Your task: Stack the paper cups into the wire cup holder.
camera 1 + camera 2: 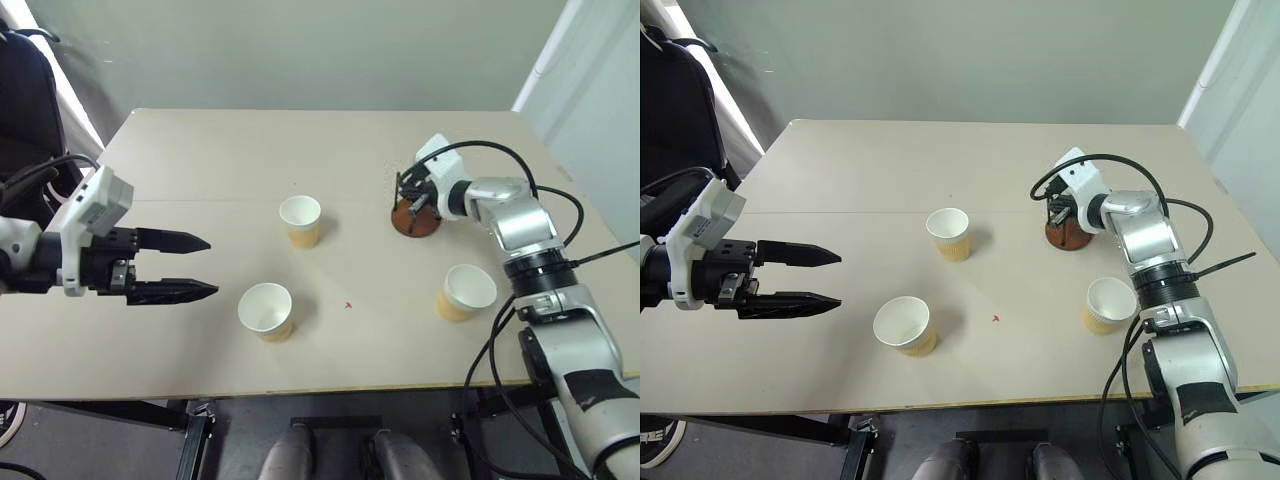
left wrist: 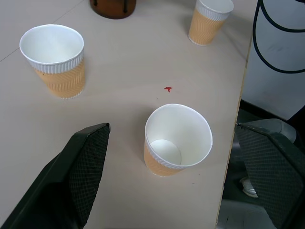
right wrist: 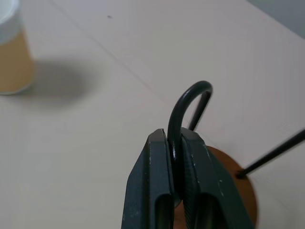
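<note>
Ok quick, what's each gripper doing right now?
Left gripper: open, holding nothing.
Right gripper: closed on a black wire loop of the brown-based wire cup holder.

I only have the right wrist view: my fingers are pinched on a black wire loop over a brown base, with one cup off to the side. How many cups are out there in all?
Observer: Three cups on the table: a far cup, a near cup, and a right cup by your right arm.
Operator: Any of them in the holder yet?
Observer: No. The holder has no cup in it; all three cups stand upright on the table, apart from it.
Operator: Where is the left gripper?
Observer: The left gripper hangs open over the table's left side, pointing toward the near cup, holding nothing.
</note>
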`<action>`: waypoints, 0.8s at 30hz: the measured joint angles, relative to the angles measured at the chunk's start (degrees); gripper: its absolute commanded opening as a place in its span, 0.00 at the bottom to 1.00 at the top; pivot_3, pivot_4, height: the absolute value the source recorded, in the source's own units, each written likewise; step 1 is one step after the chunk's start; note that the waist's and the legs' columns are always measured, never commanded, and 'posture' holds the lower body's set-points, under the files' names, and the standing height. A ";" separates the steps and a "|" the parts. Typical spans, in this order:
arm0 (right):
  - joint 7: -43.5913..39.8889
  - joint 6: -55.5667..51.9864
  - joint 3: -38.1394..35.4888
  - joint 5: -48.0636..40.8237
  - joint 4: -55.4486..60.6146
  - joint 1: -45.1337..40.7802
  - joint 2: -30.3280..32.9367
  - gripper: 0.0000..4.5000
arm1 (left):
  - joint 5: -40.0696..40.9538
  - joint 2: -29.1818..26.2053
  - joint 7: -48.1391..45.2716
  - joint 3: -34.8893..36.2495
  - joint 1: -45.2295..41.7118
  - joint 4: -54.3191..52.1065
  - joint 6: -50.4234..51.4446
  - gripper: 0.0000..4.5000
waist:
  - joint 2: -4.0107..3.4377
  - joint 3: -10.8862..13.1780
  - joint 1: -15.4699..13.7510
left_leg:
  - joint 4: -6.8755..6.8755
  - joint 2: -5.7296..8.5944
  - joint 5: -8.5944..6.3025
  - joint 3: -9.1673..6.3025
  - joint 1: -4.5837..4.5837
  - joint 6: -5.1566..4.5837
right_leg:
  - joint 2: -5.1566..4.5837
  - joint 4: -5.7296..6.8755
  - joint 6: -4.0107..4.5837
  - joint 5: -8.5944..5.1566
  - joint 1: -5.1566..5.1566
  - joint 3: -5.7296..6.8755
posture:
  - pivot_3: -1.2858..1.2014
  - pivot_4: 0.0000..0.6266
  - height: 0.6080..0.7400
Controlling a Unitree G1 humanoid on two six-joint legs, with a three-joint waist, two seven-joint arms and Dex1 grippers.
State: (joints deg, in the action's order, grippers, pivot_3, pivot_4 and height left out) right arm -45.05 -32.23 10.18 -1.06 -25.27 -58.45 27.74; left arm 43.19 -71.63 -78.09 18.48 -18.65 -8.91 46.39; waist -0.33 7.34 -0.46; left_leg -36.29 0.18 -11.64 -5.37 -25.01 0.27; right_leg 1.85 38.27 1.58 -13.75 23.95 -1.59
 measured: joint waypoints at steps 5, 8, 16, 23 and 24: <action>-18.15 3.44 -0.13 -10.97 16.99 6.04 4.49 0.00 | 0.01 -0.23 -0.04 -0.01 -0.18 0.11 -0.02 1.00 | 0.00 0.00 0.07 | 0.08 -0.01 0.28 0.00 -0.12 0.51 | 0.02 -0.16 0.00 0.00 0.03 0.04 | 0.52 0.24 1.00; -24.66 0.89 -0.12 -16.57 25.34 6.16 6.40 0.00 | -0.01 -0.23 -0.12 -0.33 -0.65 0.17 -0.10 1.00 | 0.04 -0.02 0.20 | 0.07 -0.03 0.38 0.00 -0.10 0.60 | 0.03 -0.17 0.00 0.00 0.00 0.03 | 0.52 0.24 1.00; -37.04 -0.24 6.97 -22.19 34.30 7.88 7.41 0.00 | -0.07 -0.19 -0.35 -2.74 -3.15 0.66 -0.32 1.00 | 0.07 -0.04 0.35 | 0.05 -0.04 0.29 -0.01 0.07 0.03 | 0.03 -0.05 0.07 0.02 -0.11 0.04 | 0.52 0.24 1.00; -40.33 4.37 10.58 -19.40 31.61 7.93 7.46 0.00 | 0.15 -0.18 -0.26 -2.49 -1.71 0.00 0.09 1.00 | 0.08 -0.04 0.41 | 0.05 -0.04 0.28 -0.01 0.07 0.02 | 0.03 -0.02 0.11 0.00 -0.10 0.05 | 0.52 0.24 1.00; -40.52 4.77 10.81 -19.10 31.23 7.93 7.43 0.00 | 0.24 -0.18 -0.24 -2.18 -1.28 -0.21 0.20 1.00 | 0.07 -0.04 0.41 | 0.05 -0.04 0.28 -0.01 0.07 0.02 | 0.03 -0.02 0.11 0.00 -0.09 0.05 | 0.52 0.24 1.00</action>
State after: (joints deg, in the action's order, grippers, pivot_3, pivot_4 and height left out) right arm -85.57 -27.46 20.99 -20.16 5.97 -50.52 35.17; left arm 43.43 -71.81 -78.33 16.30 -19.93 -9.12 46.59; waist -0.26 7.29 -0.05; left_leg -36.24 0.14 -11.36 -5.38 -24.94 0.29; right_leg 1.88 38.26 1.68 -13.74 23.86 -1.55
